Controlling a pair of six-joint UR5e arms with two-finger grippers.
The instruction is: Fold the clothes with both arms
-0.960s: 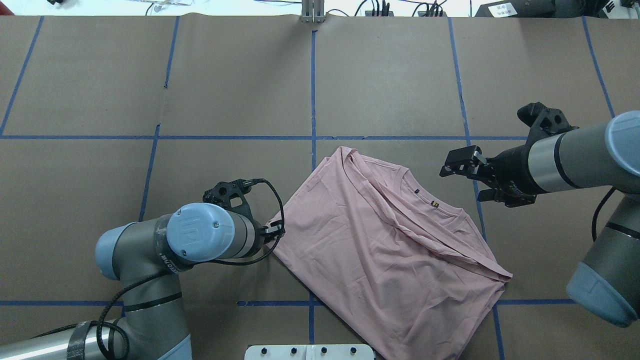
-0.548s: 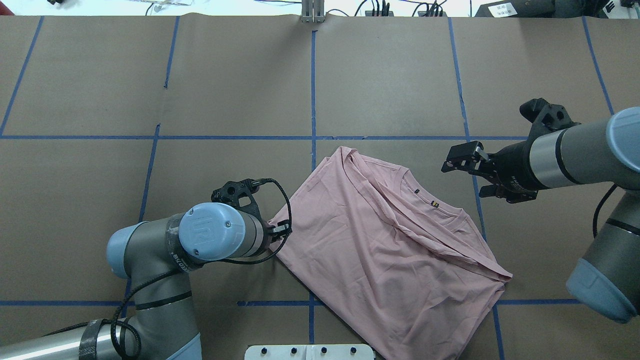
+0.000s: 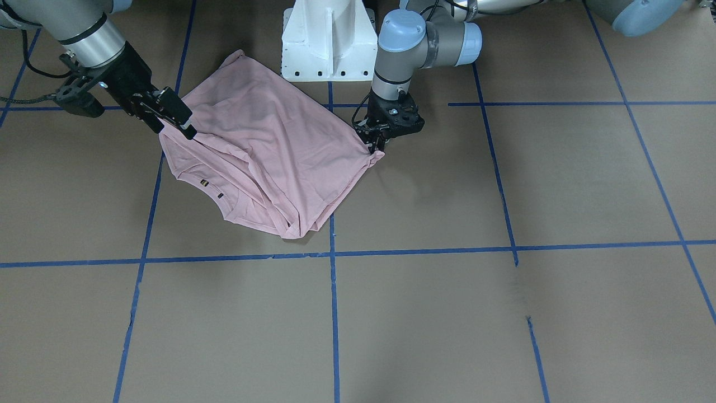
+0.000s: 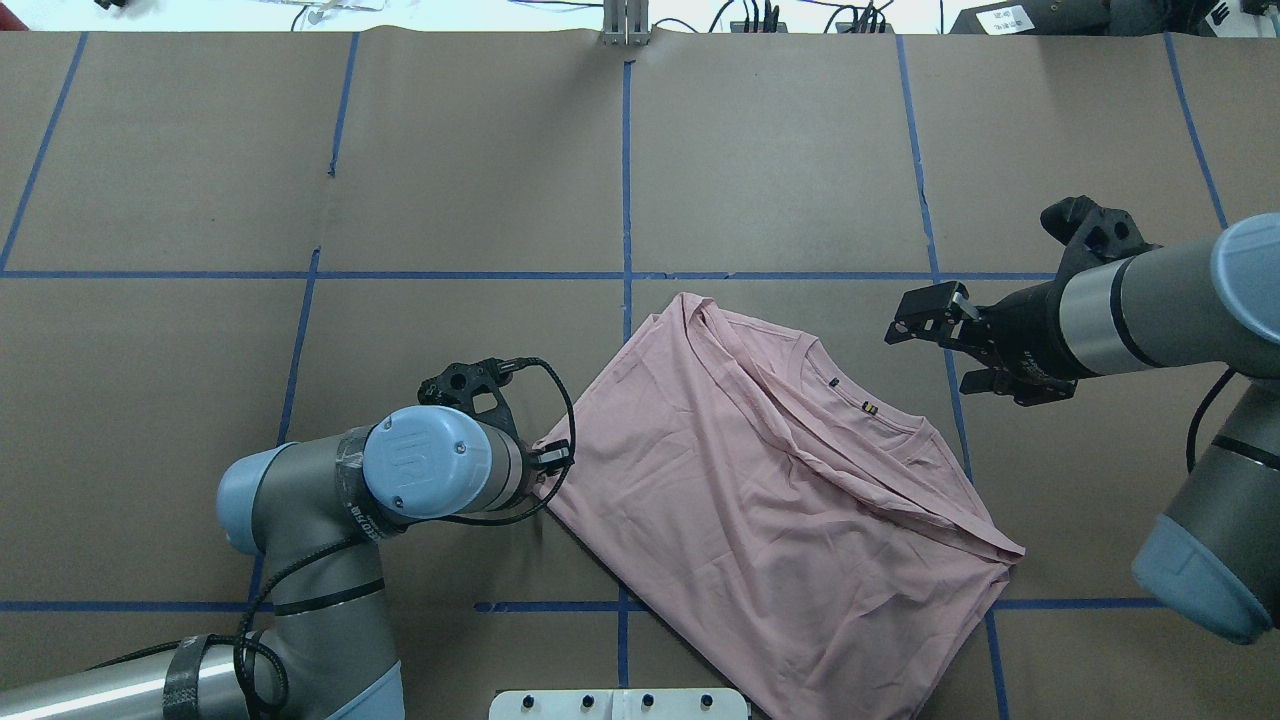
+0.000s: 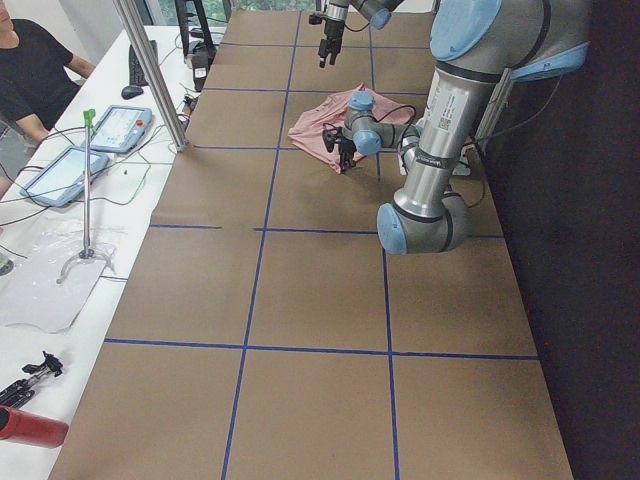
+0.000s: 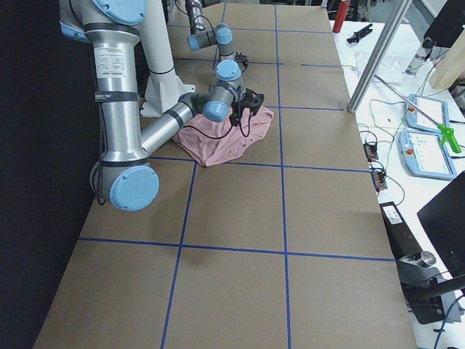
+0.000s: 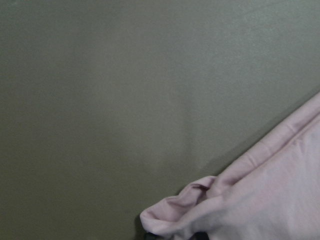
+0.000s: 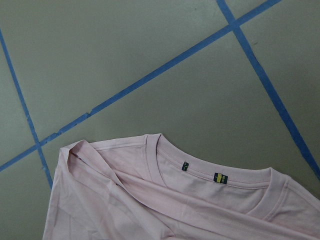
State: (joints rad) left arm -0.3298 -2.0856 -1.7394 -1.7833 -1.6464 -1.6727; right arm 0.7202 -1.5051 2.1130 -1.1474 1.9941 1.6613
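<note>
little can be read. the blue cap (image 4: 430, 475) on the left arm (image 4: 290, 490) bears a raised logo that looks like "ur". the dark lettering on the grey band (image 4: 350, 515) beside it is too small to read. inside the collar of the shirt (image 8: 150, 205) sit a dark tag (image 8: 185, 166) and a yellow tag (image 8: 220, 177), with no letters legible. a printed label (image 6: 109, 73) on the right arm (image 6: 120, 123) and a white sticker (image 4: 1005, 18) on a black box (image 4: 1050, 15) are unreadable.

Counting live: 1 pink tee (image 4: 760, 500). 2 arms: L arm (image 4: 300, 490), R arm (image 4: 1150, 305). 2 grippers, 1 per arm: L gripper (image 3: 373, 144), R gripper (image 4: 935, 335). 1 white base (image 3: 327, 39). I see 2 small tags (image 8: 220, 177) on tee, 2 tablets (image 5: 122, 128), 1 person (image 5: 30, 70).
</note>
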